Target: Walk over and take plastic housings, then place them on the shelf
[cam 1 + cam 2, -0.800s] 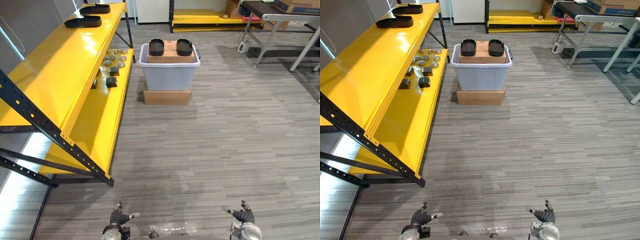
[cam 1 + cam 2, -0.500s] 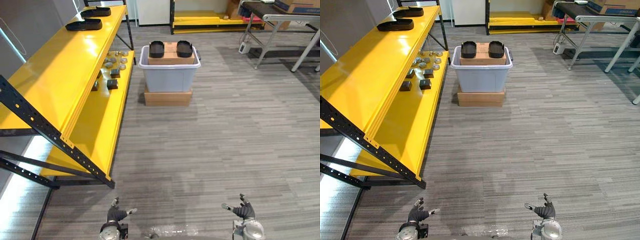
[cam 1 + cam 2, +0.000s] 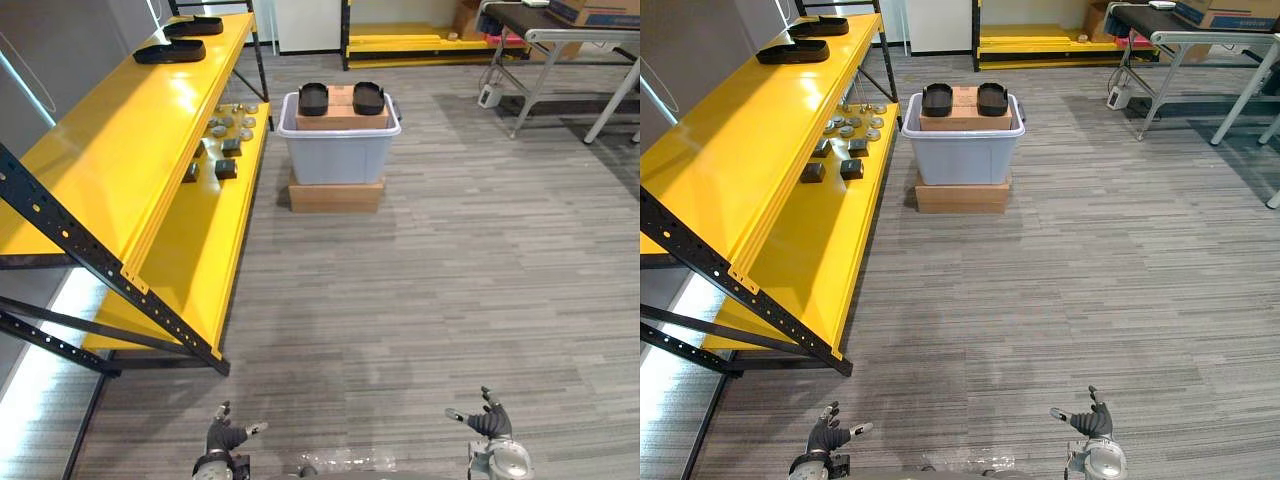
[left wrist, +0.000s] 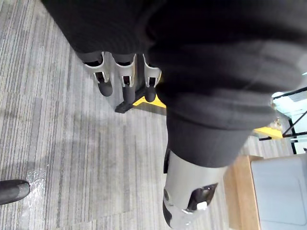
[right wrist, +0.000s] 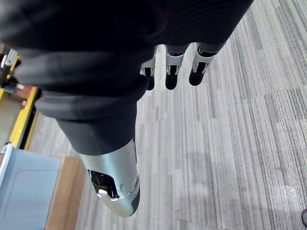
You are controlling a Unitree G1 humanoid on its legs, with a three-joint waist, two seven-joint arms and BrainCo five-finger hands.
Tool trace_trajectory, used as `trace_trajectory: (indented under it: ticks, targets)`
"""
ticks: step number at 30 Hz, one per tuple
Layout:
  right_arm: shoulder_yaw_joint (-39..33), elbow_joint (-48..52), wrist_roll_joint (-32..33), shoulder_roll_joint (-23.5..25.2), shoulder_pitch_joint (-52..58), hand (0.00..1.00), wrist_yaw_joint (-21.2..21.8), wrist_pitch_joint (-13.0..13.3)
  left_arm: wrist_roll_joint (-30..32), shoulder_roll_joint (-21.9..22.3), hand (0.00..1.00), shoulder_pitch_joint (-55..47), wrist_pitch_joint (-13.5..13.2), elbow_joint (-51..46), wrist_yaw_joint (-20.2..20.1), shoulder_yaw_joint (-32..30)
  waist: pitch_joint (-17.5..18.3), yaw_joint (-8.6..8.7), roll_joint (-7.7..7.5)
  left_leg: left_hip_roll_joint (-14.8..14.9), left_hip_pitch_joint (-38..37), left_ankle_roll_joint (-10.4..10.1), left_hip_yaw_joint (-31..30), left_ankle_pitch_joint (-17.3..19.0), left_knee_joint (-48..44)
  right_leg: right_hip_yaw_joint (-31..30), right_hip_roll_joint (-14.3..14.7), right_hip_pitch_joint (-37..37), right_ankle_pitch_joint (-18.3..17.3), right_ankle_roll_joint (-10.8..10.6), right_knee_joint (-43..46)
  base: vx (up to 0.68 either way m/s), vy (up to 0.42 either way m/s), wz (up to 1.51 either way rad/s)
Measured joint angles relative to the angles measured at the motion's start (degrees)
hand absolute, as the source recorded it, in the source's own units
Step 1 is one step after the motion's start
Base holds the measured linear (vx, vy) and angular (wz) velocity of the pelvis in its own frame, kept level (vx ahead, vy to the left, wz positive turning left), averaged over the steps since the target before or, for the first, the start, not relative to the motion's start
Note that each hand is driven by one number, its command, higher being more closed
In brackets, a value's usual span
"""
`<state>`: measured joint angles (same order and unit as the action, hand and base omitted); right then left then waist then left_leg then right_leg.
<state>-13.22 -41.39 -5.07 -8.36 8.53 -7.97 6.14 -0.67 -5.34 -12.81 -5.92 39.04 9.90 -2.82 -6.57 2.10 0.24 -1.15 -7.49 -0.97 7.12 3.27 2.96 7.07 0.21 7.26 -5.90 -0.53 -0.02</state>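
Left housing [image 3: 313, 97] and right housing [image 3: 368, 97]: black, oval, tray-like, lying flat side by side on a box [image 3: 341, 116] in a grey bin [image 3: 338, 152], far centre. Third housing [image 3: 169, 50] and fourth housing [image 3: 194, 25]: same kind, flat on the yellow shelf [image 3: 110, 160], top level, far left.

Black housings [image 3: 313, 97]: four. Grey bin [image 3: 338, 155]: one. Cardboard boxes [image 3: 335, 193] at bin: two.
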Motion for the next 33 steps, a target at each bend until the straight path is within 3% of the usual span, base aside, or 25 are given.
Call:
trace_trajectory:
  ticks: [5, 8, 10, 11, 13, 14, 15, 16, 17, 18, 19, 20, 21, 22, 23, 24, 25, 26, 27, 28, 29, 30, 31, 32, 33]
  targets:
    - [-0.39, -0.01, 0.27, 0.05, -2.04, 0.00, -1.32, -0.09, -0.58, 0.01, 0.00, 0.43, 0.00, -1.88, 0.09, 0.03, 0.28, -0.12, 0.18, 0.06, 3.44, 2.09, 1.18, 2.51, -3.45, -1.14, -0.11, -1.96, -0.06, -0.09, 0.07, 0.08, 0.004, -0.14]
    - [-0.53, -0.11, 0.53, 0.01, -3.14, 0.00, -1.98, -0.11, -0.97, 0.01, 0.00, 0.46, 0.00, -3.85, 0.19, 0.00, 0.25, -0.81, 0.60, 0.17, 5.38, 2.69, 2.73, 6.51, -8.13, -2.46, -0.84, -5.14, -3.97, -1.70, 6.51, 0.13, 0.036, -0.25]
    - [-0.50, -0.46, 0.62, 0.00, -3.91, 0.00, -1.97, -0.39, -0.97, 0.02, 0.00, 0.66, -0.01, -4.87, 0.25, 0.21, -0.11, -0.78, 1.21, -0.14, 5.90, 3.33, 3.02, 10.11, -11.53, -1.52, -2.66, -11.04, -9.21, -6.09, 21.85, 0.09, 0.071, -0.12]
    - [-0.50, -0.48, 0.75, 0.03, -3.80, 0.00, -1.98, -0.46, -0.98, -0.04, 0.00, 0.66, -0.03, -4.96, 0.29, 0.32, -0.23, -0.61, 1.26, -0.30, 5.56, 3.70, 2.88, 11.12, -11.97, -0.63, -3.34, -12.83, -9.66, -6.23, 26.39, 0.13, 0.102, 0.06]
    - [-0.35, -0.46, 1.27, 0.41, -3.36, 0.00, -1.97, -1.24, -0.99, -0.89, 0.00, 0.52, 0.04, -4.90, 0.51, 1.08, -0.74, 0.36, 0.71, -1.83, 2.33, 5.21, 0.86, 13.25, -12.66, 2.28, -7.06, -20.16, -11.72, -5.58, 44.38, 0.26, 0.069, 0.27]
    - [-0.38, -0.46, 1.38, 0.40, -3.26, 0.00, -1.97, -1.45, -0.98, -1.03, 0.00, 0.49, 0.10, -4.80, 0.57, 1.17, -0.91, 0.42, 0.63, -1.86, 1.55, 5.35, 0.75, 13.80, -12.93, 2.51, -7.48, -21.13, -12.66, -5.21, 45.72, 0.36, 0.017, 0.31]
    - [-0.30, -0.46, 1.74, 0.16, -3.31, 0.00, -1.96, -1.67, -0.99, -1.13, 0.00, 0.92, 0.38, -4.77, 0.72, 1.17, -1.80, 0.45, 1.17, -1.55, -0.51, 5.70, 0.16, 14.27, -12.61, 3.80, -7.28, -23.29, -14.12, -3.42, 46.18, 0.31, 0.001, 0.21]
    - [-0.22, -0.46, 1.75, -0.17, -3.51, 0.00, -1.95, -1.68, -0.99, -1.09, 0.00, 1.57, 0.43, -4.73, 0.90, 1.18, -2.25, 0.51, 1.18, -0.86, -1.54, 5.64, -0.18, 14.52, -12.21, 4.45, -7.11, -24.35, -14.55, -2.58, 45.48, 0.50, -0.039, 0.39]
    - [0.00, -0.43, 1.78, -0.89, -3.88, 0.00, -1.96, -1.67, -1.02, -1.01, 0.00, 3.04, 0.44, -4.53, 1.46, 1.30, -3.73, 0.76, 3.32, 1.07, -3.08, 5.59, -1.56, 14.51, -11.12, 6.03, -5.85, -27.00, -14.45, -1.65, 42.25, 0.43, -0.066, 0.60]
    - [0.26, -0.29, 1.81, -1.64, -4.51, 0.00, -1.96, -1.67, -1.04, -0.97, 0.00, 4.57, 0.36, -4.48, 1.57, 1.82, -4.46, 1.52, 3.72, 3.11, -3.99, 5.22, -2.63, 14.45, -10.77, 6.53, -4.50, -30.06, -12.65, -1.56, 36.81, 0.62, -0.129, 0.75]
    - [0.28, 0.11, 2.02, -1.76, -4.88, 0.00, -1.99, -1.66, -1.02, -1.17, 0.00, 5.70, 0.32, -3.99, 1.74, 2.13, -5.03, 1.83, 3.77, 4.00, -4.76, 3.06, -3.08, 14.26, -10.71, 6.31, -3.74, -32.75, -7.52, -1.90, 29.21, 0.61, -0.155, 0.65]
    - [0.39, 0.19, 2.18, -1.74, -4.66, 0.00, -1.99, -1.61, -0.98, -1.61, 0.00, 6.13, 0.33, -3.49, 1.82, 2.12, -5.03, 2.01, 2.62, 4.11, -6.50, 0.54, -3.22, 14.67, -10.42, 5.03, -3.54, -33.19, 0.11, -1.32, 18.71, 0.52, -0.134, 0.42]
    - [0.52, 0.18, 2.18, -1.72, -4.38, 0.00, -1.99, -1.61, -0.96, -1.70, 0.00, 6.04, 0.33, -3.46, 1.90, 2.11, -5.10, 2.07, 1.88, 4.04, -7.79, -0.51, -3.37, 15.12, -10.27, 4.50, -3.42, -33.04, 4.54, -0.62, 14.36, 0.38, -0.114, 0.26]
    - [0.60, 0.18, 2.18, -1.80, -4.05, 0.00, -1.99, -1.62, -0.96, -1.74, 0.00, 5.99, 0.34, -3.20, 2.00, 2.10, -5.11, 2.13, 1.63, 4.18, -8.95, -1.51, -3.85, 15.70, -10.04, 3.76, -3.29, -32.73, 11.43, 0.25, 13.45, 0.41, -0.142, 0.09]
    - [0.51, -0.15, 2.16, -2.61, -4.17, 0.00, -1.97, -1.80, -0.94, -0.92, 0.00, 6.38, 0.40, -1.61, 2.32, 2.11, -5.29, 1.85, 3.34, 5.94, -10.14, -2.18, -4.22, 15.94, -10.05, 4.46, -2.42, -32.91, 13.08, 3.26, 16.05, 0.62, -0.225, 0.19]
    - [0.22, 0.34, 2.16, -2.22, -5.38, 0.00, -1.98, -2.08, -0.93, -0.55, 0.00, 7.29, 0.42, -0.84, 2.30, 2.19, -5.29, 2.66, 3.47, 6.71, -8.70, -6.32, -4.37, 13.42, -12.34, 5.30, -3.16, -34.56, 9.15, 4.10, 21.37, 0.70, -0.287, 0.28]
    - [0.15, 0.28, 2.16, -2.14, -5.74, 0.00, -1.93, -2.10, -0.93, 0.05, 0.00, 7.73, 0.35, -0.55, 2.31, 2.21, -5.33, 3.32, 3.41, 6.49, -7.67, -7.93, -4.74, 9.96, -16.78, 5.80, -3.64, -33.98, 5.20, 4.64, 24.69, 0.55, -0.247, 0.31]
    - [0.25, 0.28, 2.17, -2.11, -5.78, 0.00, -1.90, -2.08, -0.94, 0.28, 0.00, 7.71, 0.27, -0.32, 2.33, 2.14, -5.37, 3.30, 3.36, 6.81, -6.53, -7.50, -4.60, 7.77, -20.89, 5.95, -3.57, -32.64, 3.53, 4.70, 25.31, 0.68, -0.342, 0.25]
    - [0.90, 0.27, 2.22, -2.11, -5.53, 0.00, -1.89, -2.04, -0.96, 0.68, 0.00, 7.41, 0.28, 0.30, 2.37, 1.92, -5.47, 3.29, 3.37, 7.65, -2.96, -7.67, -4.60, 1.18, -32.12, 6.23, -3.14, -28.45, 1.18, 5.09, 24.42, 0.68, -0.332, 0.15]
    - [2.08, 0.31, 2.24, -2.05, -5.28, 0.00, -1.90, -1.96, -1.00, 0.87, 0.00, 6.75, 0.14, 0.36, 2.38, 1.90, -5.99, 2.96, 2.98, 10.19, 2.18, -8.26, -4.51, -1.77, -46.18, 6.53, -1.91, -23.02, -0.12, 5.50, 21.12, 0.67, -0.327, 0.10]
    - [2.55, 0.28, 2.29, -2.02, -5.25, 0.00, -1.94, -1.92, -1.03, 0.87, 0.00, 6.51, 0.05, 0.35, 2.33, 1.83, -6.19, 2.60, 3.15, 11.66, 4.91, -7.80, -3.70, -1.28, -53.61, 6.55, -0.84, -20.13, -0.35, 5.83, 19.21, 0.53, -0.237, -0.11]
    - [2.98, 0.28, 2.39, -1.54, -5.16, 0.00, -1.92, -1.44, -1.06, 0.86, 0.00, 6.17, 0.02, 0.42, 2.17, 1.42, -6.67, 1.62, 3.52, 14.73, 9.40, -5.62, -1.44, 0.67, -64.33, 6.24, 1.01, -14.18, -0.74, 6.44, 15.41, 0.50, -0.210, -0.32]
    - [2.91, 0.25, 2.86, -0.69, -4.81, 0.00, -2.00, -0.98, -1.07, 0.92, 0.00, 5.39, 0.00, 0.34, 2.13, 0.74, -7.18, 0.07, 2.47, 16.20, 14.18, -3.01, 1.05, 3.34, -68.12, 5.19, 1.96, -8.04, -1.16, 7.01, 11.05, 0.48, -0.188, -0.32]
    - [2.89, 0.24, 2.90, -0.62, -4.79, 0.00, -2.00, -0.93, -1.07, 0.92, 0.00, 5.28, 0.01, 0.34, 2.12, 0.71, -7.17, 0.03, 2.48, 16.15, 14.98, -2.90, 1.36, 3.86, -67.88, 4.99, 2.00, -7.05, -1.19, 7.03, 10.35, 0.44, -0.150, -0.28]
    - [2.87, 0.16, 3.33, -0.64, -4.72, 0.00, -2.00, -0.82, -1.10, 1.00, 0.00, 4.91, 0.02, 0.27, 2.07, 0.66, -7.58, -0.25, 1.54, 15.35, 18.78, -2.69, 2.69, 5.72, -64.75, 4.23, 2.03, -3.73, -1.44, 6.95, 7.59, 0.43, -0.108, -0.24]
